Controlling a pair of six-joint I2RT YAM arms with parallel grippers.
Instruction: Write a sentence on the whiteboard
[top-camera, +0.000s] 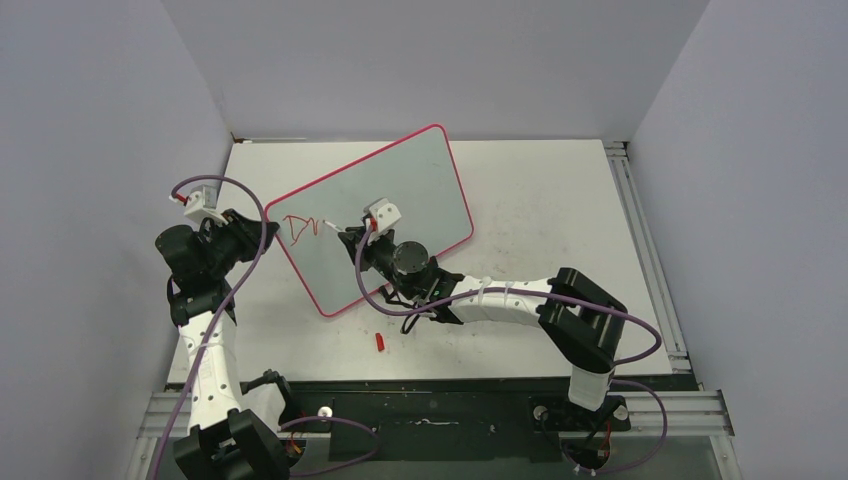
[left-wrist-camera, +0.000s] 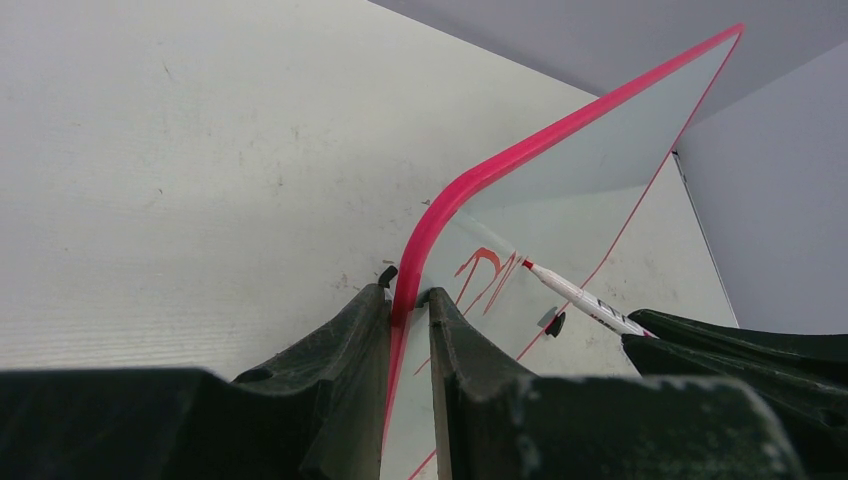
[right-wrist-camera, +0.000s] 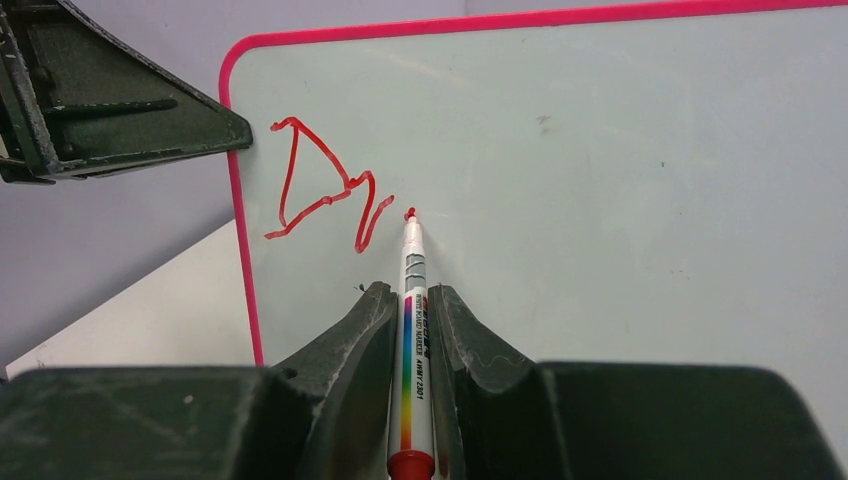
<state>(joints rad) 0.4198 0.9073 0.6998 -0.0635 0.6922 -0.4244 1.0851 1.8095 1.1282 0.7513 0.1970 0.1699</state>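
Observation:
The whiteboard (top-camera: 400, 195), pale grey with a red-pink rim, stands tilted on the table. My left gripper (top-camera: 262, 228) is shut on its left edge; in the left wrist view the rim (left-wrist-camera: 412, 270) sits between the fingers. My right gripper (right-wrist-camera: 410, 292) is shut on a white marker (right-wrist-camera: 414, 330) with a rainbow stripe. Its red tip (right-wrist-camera: 410, 213) touches the board just right of red strokes (right-wrist-camera: 320, 195) like a "D" and part of a second letter. The strokes (top-camera: 300, 228) and the marker (top-camera: 345, 232) show in the top view, and the marker (left-wrist-camera: 580, 297) also shows in the left wrist view.
A small red marker cap (top-camera: 380, 342) lies on the white table (top-camera: 560, 200) in front of the board. Grey walls enclose the table on three sides. A metal rail (top-camera: 650, 250) runs along the right edge. A black clip foot (left-wrist-camera: 555, 323) shows on the board's lower edge.

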